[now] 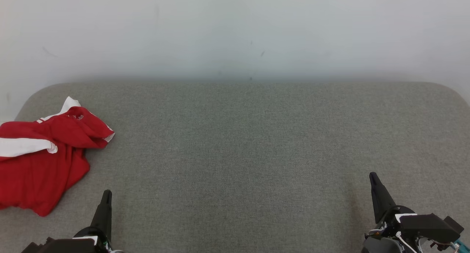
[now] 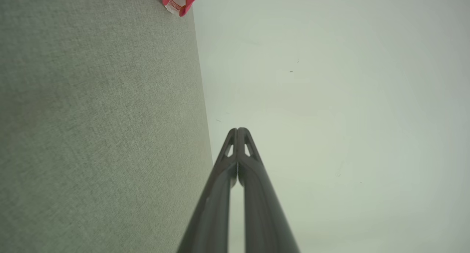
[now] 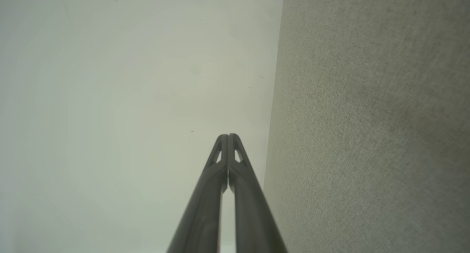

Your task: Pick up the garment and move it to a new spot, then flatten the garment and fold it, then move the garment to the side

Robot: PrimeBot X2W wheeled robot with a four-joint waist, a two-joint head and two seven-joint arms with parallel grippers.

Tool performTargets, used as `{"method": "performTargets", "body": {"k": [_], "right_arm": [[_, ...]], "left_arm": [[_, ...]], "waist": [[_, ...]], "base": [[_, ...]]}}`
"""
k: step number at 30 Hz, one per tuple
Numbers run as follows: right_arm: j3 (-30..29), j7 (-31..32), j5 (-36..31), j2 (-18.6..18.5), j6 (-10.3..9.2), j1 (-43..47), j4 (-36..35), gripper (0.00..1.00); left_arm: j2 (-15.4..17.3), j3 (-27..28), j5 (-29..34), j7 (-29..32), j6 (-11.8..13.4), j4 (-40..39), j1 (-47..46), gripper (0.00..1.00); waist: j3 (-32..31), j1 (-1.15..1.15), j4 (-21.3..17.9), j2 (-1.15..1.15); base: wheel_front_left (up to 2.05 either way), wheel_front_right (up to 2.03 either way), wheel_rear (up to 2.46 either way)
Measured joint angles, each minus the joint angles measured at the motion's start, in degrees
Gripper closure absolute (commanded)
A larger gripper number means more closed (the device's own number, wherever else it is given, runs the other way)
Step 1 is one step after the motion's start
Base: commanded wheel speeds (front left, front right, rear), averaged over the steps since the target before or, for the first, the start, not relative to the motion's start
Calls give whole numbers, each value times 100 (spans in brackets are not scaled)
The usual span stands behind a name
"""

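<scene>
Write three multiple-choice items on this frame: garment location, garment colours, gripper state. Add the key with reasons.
1. Where does the garment lie on the grey surface in the head view?
A. at its left side
B. in the centre
C. at its right side

2. What colours is the garment?
A. blue and yellow
B. red and white
C. all black

3. How do the left gripper and the right gripper stand?
A. both shut, holding nothing
B. both wide open
C. left shut on the garment

Key:
1 A, the crumpled cloth sits at the left, partly cut off by the picture's edge.
2 B, it is red cloth with white bands and trim.
3 A, in each wrist view the jaws meet with nothing between them, and both grippers are apart from the garment.
</scene>
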Motion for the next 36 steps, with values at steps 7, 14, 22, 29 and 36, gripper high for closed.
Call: {"method": "performTargets", "body": {"k": [7,14,22,29,36], "right_arm": [[0,0,0,0,0,0,1,100],[0,-1,0,0,0,0,0,100],[0,0,0,0,0,0,-1,100],[0,0,0,0,0,0,0,100],[0,0,0,0,0,0,-1,100]], "left_arm": [[-1,-2,0,0,0,0,0,100],[0,-1,0,0,0,0,0,100],[0,0,0,0,0,0,0,100],[0,-2,0,0,0,0,0,100],[0,-1,0,0,0,0,0,100]], "waist": [[0,0,0,0],[0,0,0,0],[0,0,0,0],[0,0,0,0],[0,0,0,0]], "base": [[0,0,0],[0,0,0],[0,0,0],[0,0,0],[0,0,0]]}}
